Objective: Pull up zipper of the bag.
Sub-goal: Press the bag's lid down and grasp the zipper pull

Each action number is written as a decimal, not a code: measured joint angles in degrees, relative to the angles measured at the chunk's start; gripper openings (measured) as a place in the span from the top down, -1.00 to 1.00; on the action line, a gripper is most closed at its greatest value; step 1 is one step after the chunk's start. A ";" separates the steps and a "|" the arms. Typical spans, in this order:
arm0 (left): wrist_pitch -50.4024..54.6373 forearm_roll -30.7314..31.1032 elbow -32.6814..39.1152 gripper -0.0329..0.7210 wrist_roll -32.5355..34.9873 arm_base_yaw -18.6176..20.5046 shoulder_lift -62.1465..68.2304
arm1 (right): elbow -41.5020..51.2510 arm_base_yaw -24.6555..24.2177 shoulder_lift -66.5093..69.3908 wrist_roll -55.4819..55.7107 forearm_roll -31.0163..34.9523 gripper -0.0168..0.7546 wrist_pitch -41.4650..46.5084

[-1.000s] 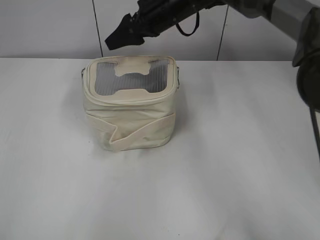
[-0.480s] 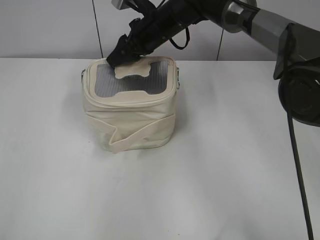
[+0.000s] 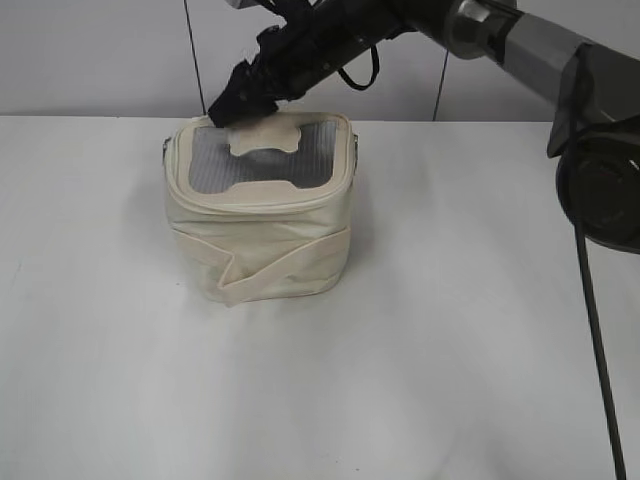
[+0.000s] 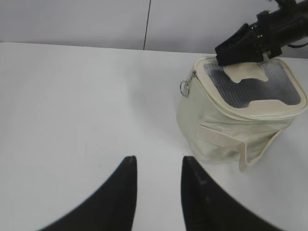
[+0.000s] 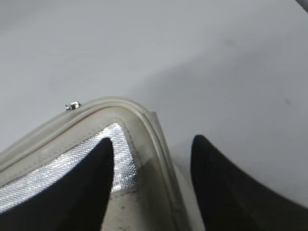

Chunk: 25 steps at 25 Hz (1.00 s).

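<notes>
The cream bag [image 3: 262, 235] stands on the white table, its grey mesh lid with the bone-shaped patch [image 3: 268, 136] facing up. The thin zipper [image 3: 262, 201] runs round the lid rim, with a silver ring pull [image 3: 164, 148] at the left side. My right gripper [image 3: 232, 106] reaches across to the lid's back left corner. It is open, its fingers [image 5: 151, 144] astride the rim and zipper track [image 5: 155, 137]; a small silver pull [image 5: 72, 106] lies further along. My left gripper [image 4: 157, 163] is open and empty over bare table, left of the bag [image 4: 231, 120] and its ring pull [image 4: 185, 87].
The white table [image 3: 450, 330] spreads all round the bag. A grey panelled wall [image 3: 100, 50] rises behind the table's far edge. The right arm [image 3: 480, 25] crosses above the back of the bag from the upper right.
A second ago my right gripper was above and behind the bag; it came down to the lid's back left corner and has since lifted slightly. The bag has not moved.
</notes>
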 joint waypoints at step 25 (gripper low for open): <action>-4.47 -44.37 -12.57 0.27 50.16 3.01 42.12 | -2.31 -0.05 3.14 0.10 1.89 0.81 1.41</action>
